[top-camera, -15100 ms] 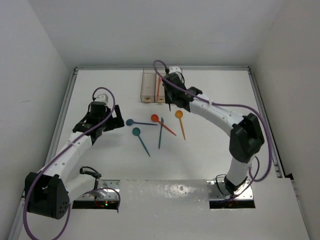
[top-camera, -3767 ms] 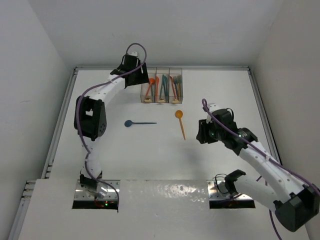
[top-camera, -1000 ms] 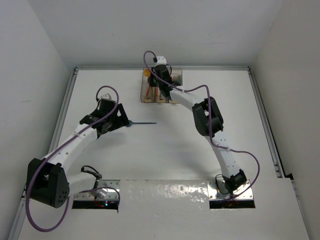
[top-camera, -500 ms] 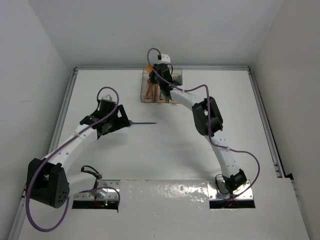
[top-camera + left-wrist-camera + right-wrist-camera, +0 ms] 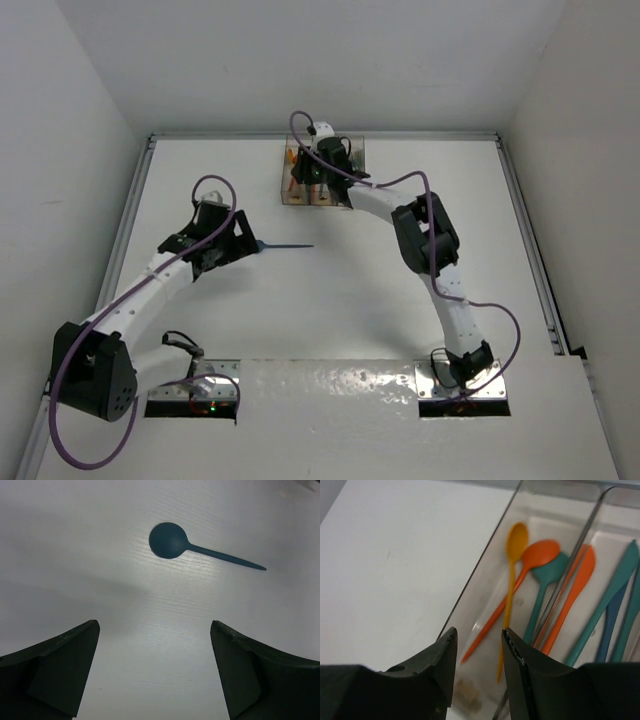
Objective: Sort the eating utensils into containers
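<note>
Looking down the left wrist, we find our left gripper (image 5: 154, 627) with jaws spread wide and a dark blue spoon (image 5: 170, 540) lying flat on the table (image 5: 75, 530) at 12 o'clock, untouched. Our right gripper (image 5: 477, 645) hangs above the containers (image 5: 478, 565), jaws narrowly parted, apparently pinching nothing; three spoons (image 5: 542, 554) rest inside at 12 o'clock.
</note>
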Action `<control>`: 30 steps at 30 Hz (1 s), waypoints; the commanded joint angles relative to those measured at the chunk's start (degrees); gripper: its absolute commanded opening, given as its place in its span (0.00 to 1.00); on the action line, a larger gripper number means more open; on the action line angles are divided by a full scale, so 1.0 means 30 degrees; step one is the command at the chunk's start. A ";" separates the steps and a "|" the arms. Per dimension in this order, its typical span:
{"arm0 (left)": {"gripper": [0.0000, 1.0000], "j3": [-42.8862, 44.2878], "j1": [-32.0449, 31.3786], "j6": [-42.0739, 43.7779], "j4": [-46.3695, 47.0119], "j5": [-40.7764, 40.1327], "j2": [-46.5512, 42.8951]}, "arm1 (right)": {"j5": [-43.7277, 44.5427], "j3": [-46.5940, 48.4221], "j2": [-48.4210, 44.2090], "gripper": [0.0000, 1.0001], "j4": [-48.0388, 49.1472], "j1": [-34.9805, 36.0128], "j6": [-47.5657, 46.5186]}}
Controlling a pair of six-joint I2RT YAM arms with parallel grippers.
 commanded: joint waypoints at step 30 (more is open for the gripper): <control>0.76 0.6341 -0.3197 -1.5915 -0.3381 -0.0766 0.9922 | -0.0067 -2.1455 -2.6749 0.43 -1.0962 0.0476 -0.4761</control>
